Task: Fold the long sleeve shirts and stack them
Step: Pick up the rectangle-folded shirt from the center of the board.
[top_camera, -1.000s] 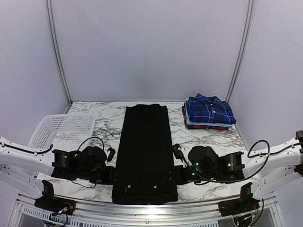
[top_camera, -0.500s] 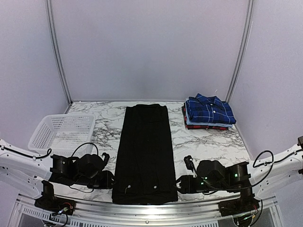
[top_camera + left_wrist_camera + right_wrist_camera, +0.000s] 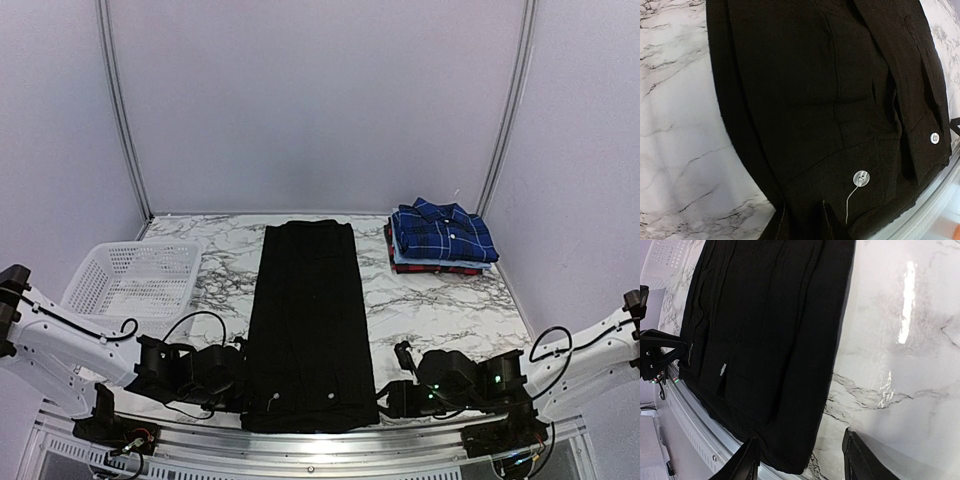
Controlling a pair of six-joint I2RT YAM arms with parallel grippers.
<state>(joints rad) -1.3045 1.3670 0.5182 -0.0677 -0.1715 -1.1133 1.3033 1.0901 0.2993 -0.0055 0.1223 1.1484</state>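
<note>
Both arms have dropped to the near hem of the black shirt (image 3: 308, 310), lying flat along the middle of the table (image 3: 440, 305); your right gripper (image 3: 799, 437) straddles its corner, jaws apart and empty, while the left gripper (image 3: 238, 376) is unreadable against dark cloth, so an uneven pinch could skew the fold.

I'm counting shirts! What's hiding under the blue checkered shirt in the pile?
Under the blue plaid shirt, the edge of a light blue shirt peeks out, and below it a red shirt. Only their edges show; the rest, and anything between, is covered.
</note>
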